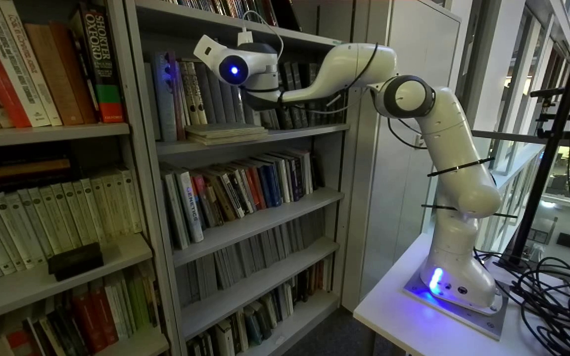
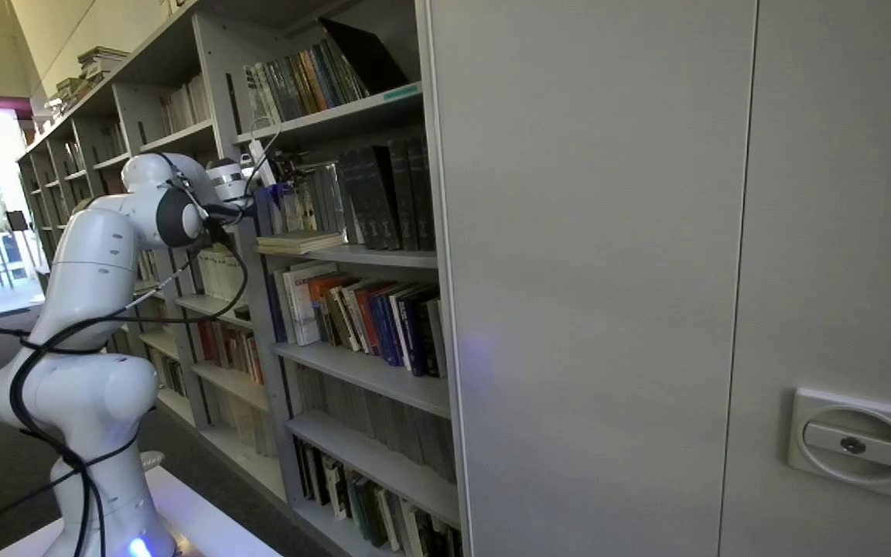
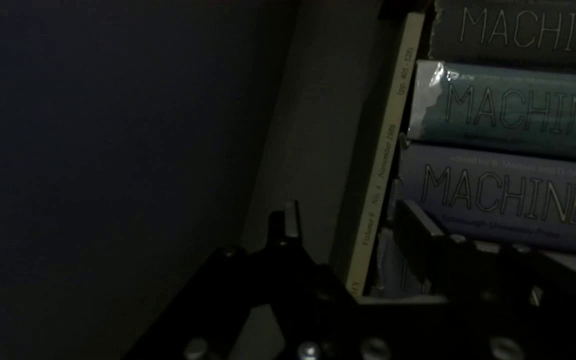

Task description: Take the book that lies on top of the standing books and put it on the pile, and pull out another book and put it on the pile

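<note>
Gripper, wrist view: the gripper (image 3: 349, 220) stands part-wide, its two fingers (image 3: 284, 232) well apart and nothing pinched between them.
Lying book, wrist view: the lying book (image 3: 385, 160) is ahead of the gripper, thin pale spine facing out, along the tops of the standing books (image 3: 503, 195), whose MACHINE-lettered spines run off to picture right.
Long axis: steep in the picture, leaning right at its top, crosswise to the line from finger to finger; a closing pinch should therefore take the thin side.
Finger gap: the spine crosses it nearer the finger at picture right, which overlaps the standing spines; touching or apart, I cannot tell.
Coming move: probably shifting the gap to centre the lying book, as driving straight in could run that finger into the standing spines.
Pile, in an exterior view: the pile (image 1: 226, 131) lies flat at the front of the shelf (image 1: 309, 132), lower than the arm (image 1: 364, 64), which hides the gripper.
Pile, in an exterior view: the pile (image 2: 300, 241) sits lower than the gripper, in front of the standing books; the lying book cannot be made out.
</note>
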`<state>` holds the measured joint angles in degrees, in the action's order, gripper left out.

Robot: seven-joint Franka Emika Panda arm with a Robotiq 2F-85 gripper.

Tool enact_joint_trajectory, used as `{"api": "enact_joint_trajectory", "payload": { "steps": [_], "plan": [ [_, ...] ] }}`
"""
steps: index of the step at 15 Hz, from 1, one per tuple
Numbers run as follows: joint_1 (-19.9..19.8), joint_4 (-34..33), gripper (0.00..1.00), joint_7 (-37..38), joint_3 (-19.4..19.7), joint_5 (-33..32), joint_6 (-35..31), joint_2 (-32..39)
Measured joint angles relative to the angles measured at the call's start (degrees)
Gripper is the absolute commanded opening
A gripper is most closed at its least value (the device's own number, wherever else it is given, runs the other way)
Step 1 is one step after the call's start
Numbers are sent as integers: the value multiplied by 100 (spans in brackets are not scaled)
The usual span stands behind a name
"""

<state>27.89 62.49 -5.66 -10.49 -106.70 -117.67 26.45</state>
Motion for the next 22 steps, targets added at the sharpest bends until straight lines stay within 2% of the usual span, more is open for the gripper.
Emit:
{"api": "enact_joint_trajectory", "payload": {
  "steps": [1,3,5,10,11,14,15,17,19,21,22],
  "plan": [
    [-10,-1,68,-15,22,0,0,3],
    [-29,-13,78,-30,64,-3,0,17],
    [-31,-46,82,-54,89,-14,0,36],
    [-38,-356,57,-233,190,-29,-19,295],
    [-47,-446,60,-270,212,-29,-27,381],
    [-91,-785,63,-427,226,-29,-87,635],
    [-89,-877,67,-493,226,-28,-102,693],
    [-77,-993,81,-626,226,-28,-102,762],
    [-73,-1077,85,-709,226,-28,-135,789],
    [-74,-1160,81,-773,226,-27,-172,834],
    [-72,-1197,66,-804,226,-26,-175,852]
  ]
}}
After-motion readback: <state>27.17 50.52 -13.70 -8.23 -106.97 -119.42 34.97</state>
